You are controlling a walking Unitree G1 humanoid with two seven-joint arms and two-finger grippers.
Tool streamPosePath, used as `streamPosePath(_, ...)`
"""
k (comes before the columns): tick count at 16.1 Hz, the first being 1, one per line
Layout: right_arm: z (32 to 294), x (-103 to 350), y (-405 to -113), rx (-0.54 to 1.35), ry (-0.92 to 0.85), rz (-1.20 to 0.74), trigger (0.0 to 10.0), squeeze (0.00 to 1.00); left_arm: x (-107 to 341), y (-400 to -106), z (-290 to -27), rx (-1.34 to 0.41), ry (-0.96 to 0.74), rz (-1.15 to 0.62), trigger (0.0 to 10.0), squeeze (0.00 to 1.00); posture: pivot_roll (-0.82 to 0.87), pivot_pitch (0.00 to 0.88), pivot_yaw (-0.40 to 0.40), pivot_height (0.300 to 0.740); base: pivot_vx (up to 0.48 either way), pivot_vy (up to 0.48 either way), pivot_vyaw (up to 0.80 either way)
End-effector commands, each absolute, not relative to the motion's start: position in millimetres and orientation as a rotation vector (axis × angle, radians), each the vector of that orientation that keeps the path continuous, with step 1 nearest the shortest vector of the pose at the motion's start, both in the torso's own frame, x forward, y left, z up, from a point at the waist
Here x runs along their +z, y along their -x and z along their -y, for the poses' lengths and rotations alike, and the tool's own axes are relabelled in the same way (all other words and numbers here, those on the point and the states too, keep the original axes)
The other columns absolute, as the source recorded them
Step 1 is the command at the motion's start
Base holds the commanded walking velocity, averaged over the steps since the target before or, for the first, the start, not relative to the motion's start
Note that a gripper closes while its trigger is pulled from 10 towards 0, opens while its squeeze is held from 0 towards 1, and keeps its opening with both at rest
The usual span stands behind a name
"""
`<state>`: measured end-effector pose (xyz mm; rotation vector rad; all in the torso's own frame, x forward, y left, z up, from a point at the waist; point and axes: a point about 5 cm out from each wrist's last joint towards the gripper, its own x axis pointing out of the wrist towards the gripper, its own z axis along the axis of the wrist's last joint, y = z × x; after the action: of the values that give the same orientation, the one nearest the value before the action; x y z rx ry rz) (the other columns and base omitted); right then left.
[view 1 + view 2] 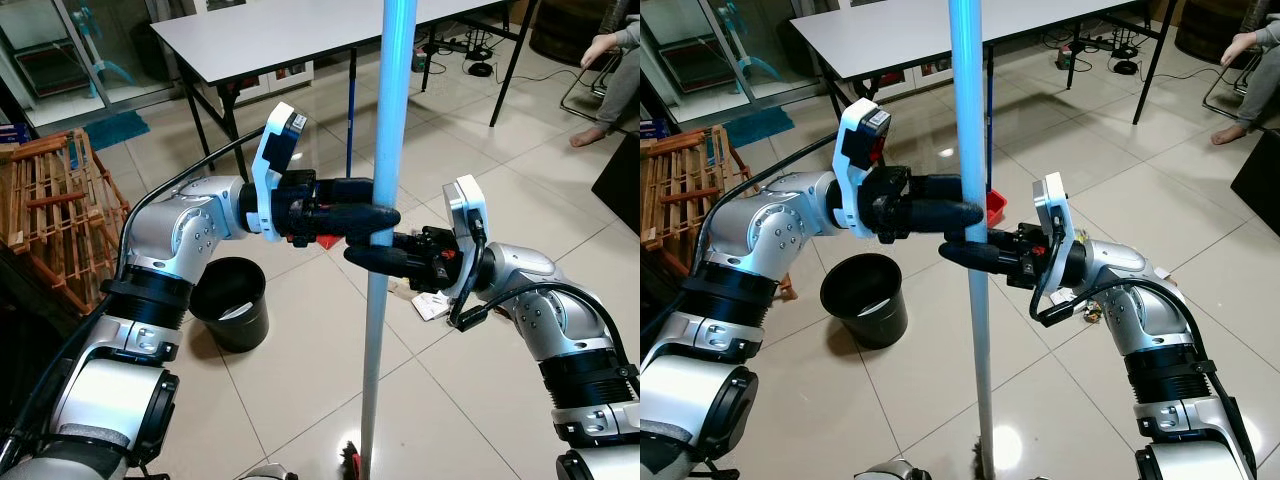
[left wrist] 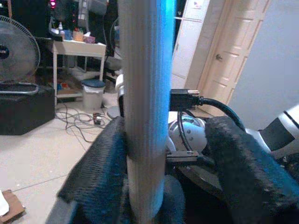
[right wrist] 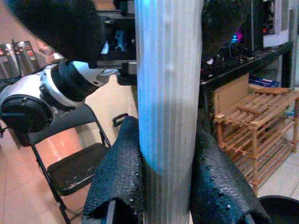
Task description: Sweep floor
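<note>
A broom with a long pale blue handle [image 1: 384, 150] stands upright in front of me, and its head [image 1: 352, 462] meets the tiled floor at the bottom of the view. My left gripper [image 1: 375, 222] reaches in from the left and is open around the handle at mid height. Just below it, my right gripper [image 1: 365, 258] comes in from the right and is shut on the same handle. In the left wrist view the ribbed handle [image 2: 145, 116] sits between the black fingers [image 2: 98, 172]. The right wrist view has the handle [image 3: 168, 116] clamped between its pads [image 3: 119, 177].
A black bucket [image 1: 232, 300] stands on the tiles to my left, beside a wooden rack [image 1: 55, 215]. A white table [image 1: 300, 30] on black legs is ahead, with a red dustpan [image 1: 992, 207] on the floor before it. Paper scraps [image 1: 430, 303] lie under my right arm. A person's foot [image 1: 590, 135] is at far right.
</note>
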<state>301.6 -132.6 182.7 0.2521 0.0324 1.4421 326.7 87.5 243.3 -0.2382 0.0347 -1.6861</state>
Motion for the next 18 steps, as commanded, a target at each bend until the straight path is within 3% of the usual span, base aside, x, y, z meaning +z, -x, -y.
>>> streamPosePath(1, 134, 180, -303, 1.420, -0.257, -0.044, 10.0, 0.00, 249, -326, -88, -1.724, 0.201, 0.000, 10.0, 1.00, -0.07, 0.000, 0.101, 0.740, 0.000, 0.000, 0.00)
streamPosePath(9, 135, 180, -299, 1.440, -0.275, -0.048, 10.0, 0.00, 242, -331, -89, -1.649, 0.125, -0.006, 10.0, 1.00, -0.07, 0.000, 0.100, 0.740, 0.000, 0.000, 0.00)
streamPosePath(10, 134, 180, -298, 1.447, -0.281, -0.044, 10.0, 0.00, 231, -335, -84, -1.581, 0.009, -0.029, 10.0, 0.00, -0.07, 0.000, 0.102, 0.740, 0.000, 0.000, 0.00)
streamPosePath(14, 132, 179, -300, 1.415, -0.285, -0.027, 10.0, 0.00, 215, -345, -77, -1.390, -0.133, -0.043, 10.0, 0.00, -0.07, 0.000, 0.104, 0.740, 0.000, 0.000, 0.00)
streamPosePath(18, 126, 174, -309, 1.262, -0.210, 0.018, 10.0, 0.00, 220, -353, -73, -1.228, -0.154, 0.028, 10.0, 0.00, -0.07, 0.000, 0.108, 0.740, 0.000, 0.000, 0.00)
